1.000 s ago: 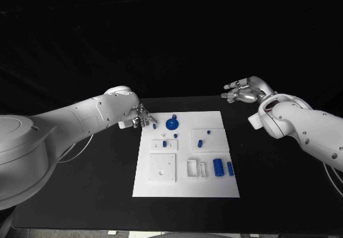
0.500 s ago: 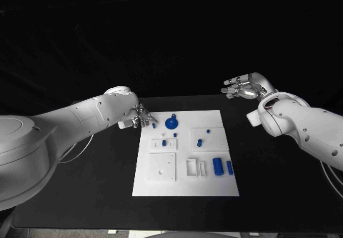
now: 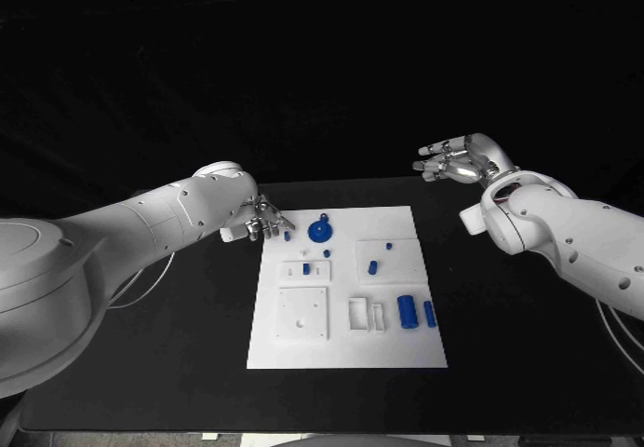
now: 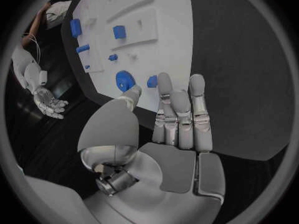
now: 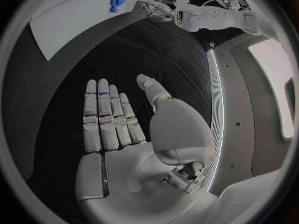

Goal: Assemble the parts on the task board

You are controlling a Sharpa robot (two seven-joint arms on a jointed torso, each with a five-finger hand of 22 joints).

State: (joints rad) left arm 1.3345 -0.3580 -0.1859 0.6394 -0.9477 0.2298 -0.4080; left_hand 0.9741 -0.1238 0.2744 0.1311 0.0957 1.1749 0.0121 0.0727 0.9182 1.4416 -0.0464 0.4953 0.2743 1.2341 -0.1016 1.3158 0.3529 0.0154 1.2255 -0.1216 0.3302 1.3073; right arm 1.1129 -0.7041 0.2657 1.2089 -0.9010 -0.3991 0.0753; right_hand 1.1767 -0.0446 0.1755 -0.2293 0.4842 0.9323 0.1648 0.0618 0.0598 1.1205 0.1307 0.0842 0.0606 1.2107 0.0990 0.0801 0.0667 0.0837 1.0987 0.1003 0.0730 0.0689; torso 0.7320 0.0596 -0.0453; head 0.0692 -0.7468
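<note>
The board (image 3: 349,289) sits flat in the middle of the desk (image 3: 161,345), a white plate with small blue parts spread over it. One is a round blue disc (image 3: 321,231) near the board's far edge, with a little blue peg (image 3: 288,236) just beside it toward the left hand. A fat blue cylinder (image 3: 407,312) and a thinner blue bar (image 3: 430,313) lie side by side near the board's near right corner, next to a white bracket (image 3: 365,314).

The left hand (image 3: 259,223) hovers just off the board's far left corner, fingers bent and mostly closed, holding nothing. My guess is it's lining up for that peg or the disc, since both sit right in front of its fingertips (image 4: 163,79).

The right hand (image 3: 456,163) is well away from the board, raised past its far right corner, palm flat and empty. Looks parked to stay out of the way.
</note>
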